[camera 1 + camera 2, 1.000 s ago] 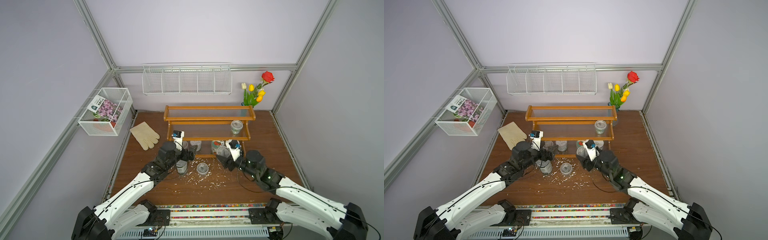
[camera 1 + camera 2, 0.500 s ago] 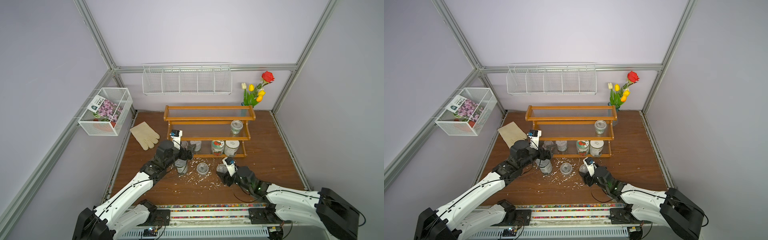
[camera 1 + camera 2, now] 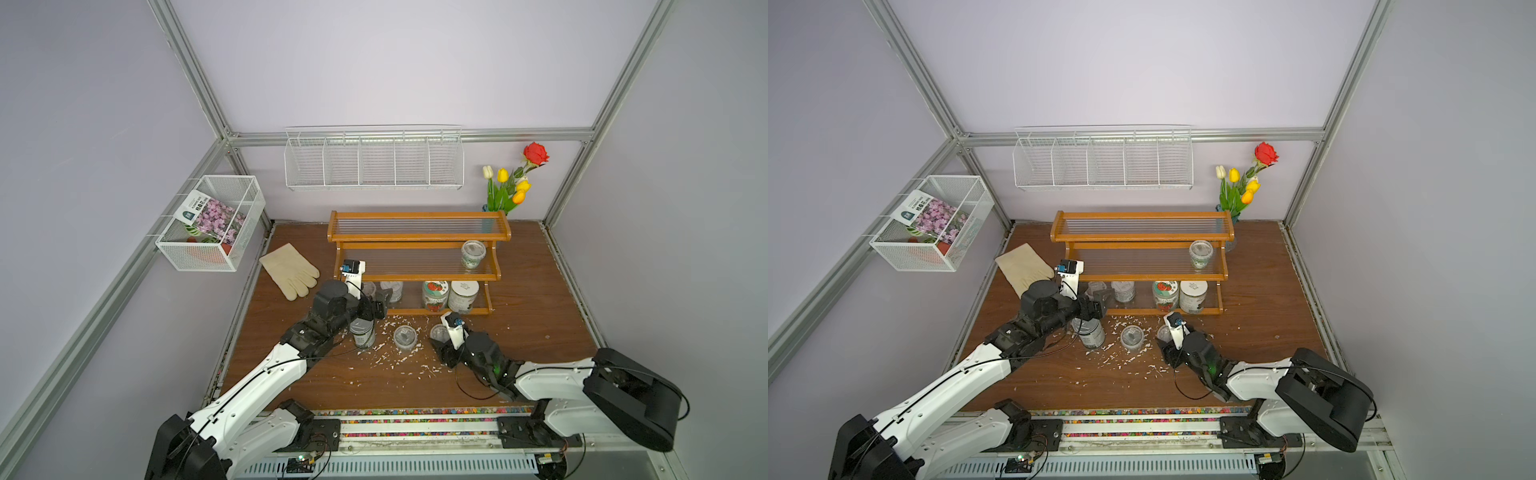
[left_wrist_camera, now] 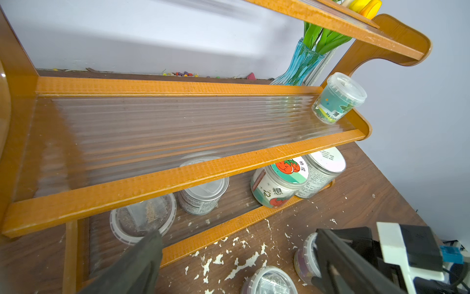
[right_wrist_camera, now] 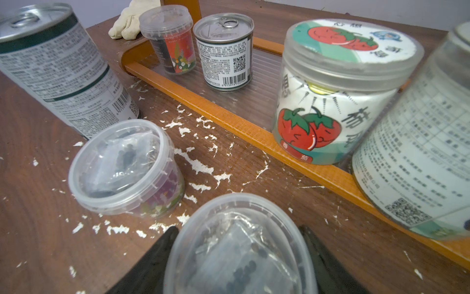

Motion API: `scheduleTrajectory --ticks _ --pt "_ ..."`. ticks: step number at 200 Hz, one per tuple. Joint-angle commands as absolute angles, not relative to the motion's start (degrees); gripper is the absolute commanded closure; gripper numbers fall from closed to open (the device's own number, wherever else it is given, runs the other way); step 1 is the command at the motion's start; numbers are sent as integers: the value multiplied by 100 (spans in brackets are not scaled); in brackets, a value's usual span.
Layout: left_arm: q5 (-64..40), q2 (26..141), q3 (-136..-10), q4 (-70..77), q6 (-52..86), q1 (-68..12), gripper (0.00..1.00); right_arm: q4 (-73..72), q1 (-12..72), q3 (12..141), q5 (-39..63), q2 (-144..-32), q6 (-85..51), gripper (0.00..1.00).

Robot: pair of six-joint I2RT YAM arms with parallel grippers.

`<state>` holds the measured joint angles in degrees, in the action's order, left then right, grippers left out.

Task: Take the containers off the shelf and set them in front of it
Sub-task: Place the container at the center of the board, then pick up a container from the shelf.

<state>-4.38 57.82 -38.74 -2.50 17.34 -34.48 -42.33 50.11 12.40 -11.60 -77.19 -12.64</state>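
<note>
Left gripper point(image 3: 382, 302) is shown in a top view, jaws wide apart and empty, at the bottom tier, left end, of the shelf point(image 3: 417, 237). Set on the table point(image 3: 519, 332) in front: front tin point(image 3: 362, 332), clear tub point(image 3: 405, 336) and near tub point(image 3: 438, 331), the last straddled by the right gripper point(image 3: 442, 348).

Left wrist view: spread fingers point(image 4: 138, 264) are aimed at the low tub point(image 4: 143, 219) on the bottom tier. Shelf tin point(image 4: 203, 193), fruit jar point(image 4: 278, 183) and white-lidded jar point(image 4: 323, 170) are lined up beside it. Green-label tub point(image 4: 338, 98) is on the mid tier.

Right wrist view: near tub point(image 5: 239, 244) is stood on the table between the fingers point(image 5: 152, 262). Clamped or freed cannot be told (pad contact hidden by rim).

Step judged: R set-down, L hold. Next: R jaws to be opened and withdrawn w/o tipping the tub. L jaws to be kept open at the low tub under the mid-tier rail.
</note>
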Motion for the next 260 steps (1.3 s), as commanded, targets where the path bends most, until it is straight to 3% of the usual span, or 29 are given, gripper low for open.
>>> scheduleTrajectory --ticks 1,36,69,92,110,172,260 --pt "-494 5816 -3909 -359 1758 -3415 3 -4514 4984 1156 -1297 -7758 -1140 16" --pt "-509 5842 -3946 -374 1745 -3397 3 -3657 4962 1337 -1450 -7044 -944 7" --pt "-581 5856 -3997 -461 1681 -3349 3 -2269 4799 1639 -1439 -5565 -830 5" --pt "-650 5861 -4008 -470 1678 -3290 3 -1137 4271 2150 -1491 -5005 -881 5" --pt "-673 5902 -4008 -406 1709 -3283 3 -1057 3666 2439 -1303 -4893 -836 5" --pt "-650 5822 -4038 -489 1732 -3270 3 -1831 2167 3532 -708 -5976 -637 5" --pt "-614 5660 -4037 -656 1775 -3270 3 -3260 1864 4292 -584 -7914 -331 5"
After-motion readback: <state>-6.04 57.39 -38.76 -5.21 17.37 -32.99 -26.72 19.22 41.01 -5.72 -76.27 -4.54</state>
